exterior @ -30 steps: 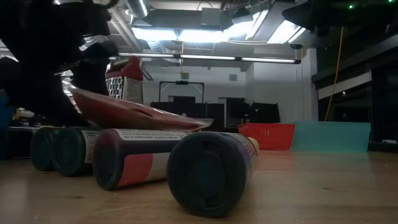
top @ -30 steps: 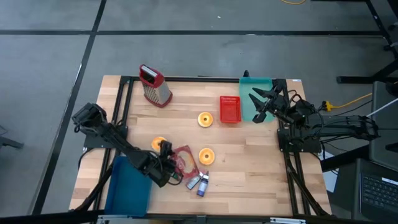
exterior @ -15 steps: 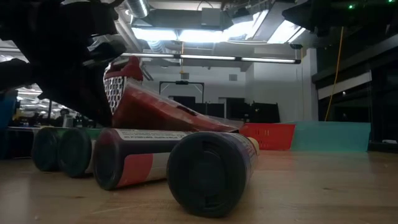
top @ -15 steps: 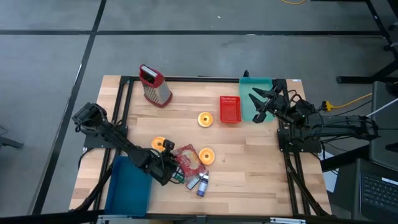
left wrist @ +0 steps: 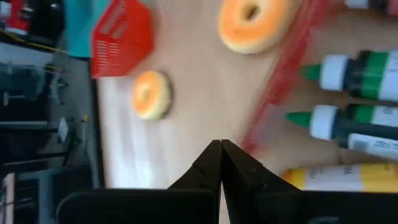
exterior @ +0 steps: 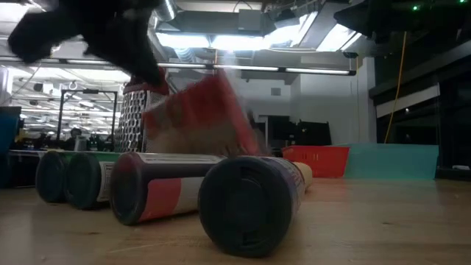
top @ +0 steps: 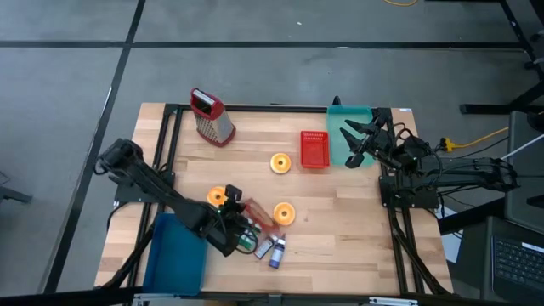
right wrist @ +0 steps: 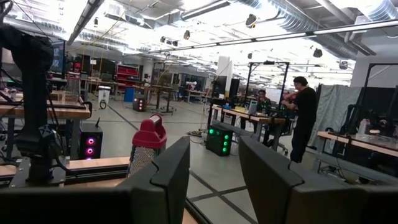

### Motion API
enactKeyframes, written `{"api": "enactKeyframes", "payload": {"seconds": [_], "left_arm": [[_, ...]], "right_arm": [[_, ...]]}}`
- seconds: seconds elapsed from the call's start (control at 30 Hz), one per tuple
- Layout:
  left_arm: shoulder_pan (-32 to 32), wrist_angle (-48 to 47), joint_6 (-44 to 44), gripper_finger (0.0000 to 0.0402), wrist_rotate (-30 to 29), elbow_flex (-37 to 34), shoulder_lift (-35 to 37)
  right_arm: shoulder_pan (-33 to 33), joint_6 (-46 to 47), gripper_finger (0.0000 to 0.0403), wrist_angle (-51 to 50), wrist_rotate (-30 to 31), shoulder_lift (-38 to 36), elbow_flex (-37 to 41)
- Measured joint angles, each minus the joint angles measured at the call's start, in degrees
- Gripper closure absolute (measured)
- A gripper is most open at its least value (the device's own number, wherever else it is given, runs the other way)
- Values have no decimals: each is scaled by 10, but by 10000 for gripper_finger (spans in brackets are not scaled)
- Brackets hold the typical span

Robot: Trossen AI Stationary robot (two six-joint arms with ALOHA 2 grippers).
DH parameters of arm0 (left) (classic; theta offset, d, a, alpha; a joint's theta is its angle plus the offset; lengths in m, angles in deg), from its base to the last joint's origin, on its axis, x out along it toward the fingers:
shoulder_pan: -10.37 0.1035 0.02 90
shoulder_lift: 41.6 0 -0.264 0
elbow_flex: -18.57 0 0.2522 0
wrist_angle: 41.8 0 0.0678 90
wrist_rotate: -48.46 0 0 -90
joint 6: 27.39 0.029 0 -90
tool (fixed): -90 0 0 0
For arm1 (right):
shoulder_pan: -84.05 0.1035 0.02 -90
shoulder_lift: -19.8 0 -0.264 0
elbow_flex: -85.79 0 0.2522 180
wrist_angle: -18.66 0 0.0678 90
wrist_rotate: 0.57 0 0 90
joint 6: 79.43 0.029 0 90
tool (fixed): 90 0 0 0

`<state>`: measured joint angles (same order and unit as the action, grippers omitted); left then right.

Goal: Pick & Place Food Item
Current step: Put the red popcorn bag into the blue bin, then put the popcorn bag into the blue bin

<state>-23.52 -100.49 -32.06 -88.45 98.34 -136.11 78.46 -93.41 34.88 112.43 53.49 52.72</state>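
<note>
Left gripper (top: 231,219) shut and empty near crinkly red food packet (top: 253,212), packet tilted up off the wood; hand rising, placing not begun.

Left wrist view: both dark fingers (left wrist: 210,167) pressed together at the red packet's edge. Low view: packet (exterior: 197,118) raised, blurred, above the lying bottles (exterior: 165,185). It sits near the table's front-left, between two orange ring doughnuts (top: 218,196) (top: 283,213), just beside the blue bin (top: 174,255). Third doughnut (top: 280,163) mid-table by the small red basket (top: 314,149); metal box grater with red top (top: 211,117) at the back. Right gripper (top: 358,140) waits over the teal tray (top: 350,146), fingers apart, holding nothing. Judgement: grasp, carry and set-down remain. Destination not evident, possibly basket, tray or bin.
</note>
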Motion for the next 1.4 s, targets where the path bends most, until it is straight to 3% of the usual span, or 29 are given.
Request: {"api": "enactKeyframes", "payload": {"seconds": [0.2, 0.43, 0.67, 0.93, 1.17, 1.4], "left_arm": [[-3, -124, -67, 400, -6, 44, 48], [4, -116, -61, 391, 80, 39, 65], [48, -47, 40, 298, 111, -26, 10], [53, 19, 148, 186, 137, -40, -22], [52, 76, 205, 161, 162, -39, -27], [50, 74, 235, 160, 133, -39, -54]], "right_arm": [[0, 0, 261, 0, -1, 0, 0], [0, -2, 261, 4, -1, 0, 0], [0, -1, 261, 9, -20, 0, 0], [0, -2, 261, 9, -20, 0, 0], [0, -4, 261, 9, -21, 0, 0], [0, -4, 261, 9, -21, 0, 0]]}}
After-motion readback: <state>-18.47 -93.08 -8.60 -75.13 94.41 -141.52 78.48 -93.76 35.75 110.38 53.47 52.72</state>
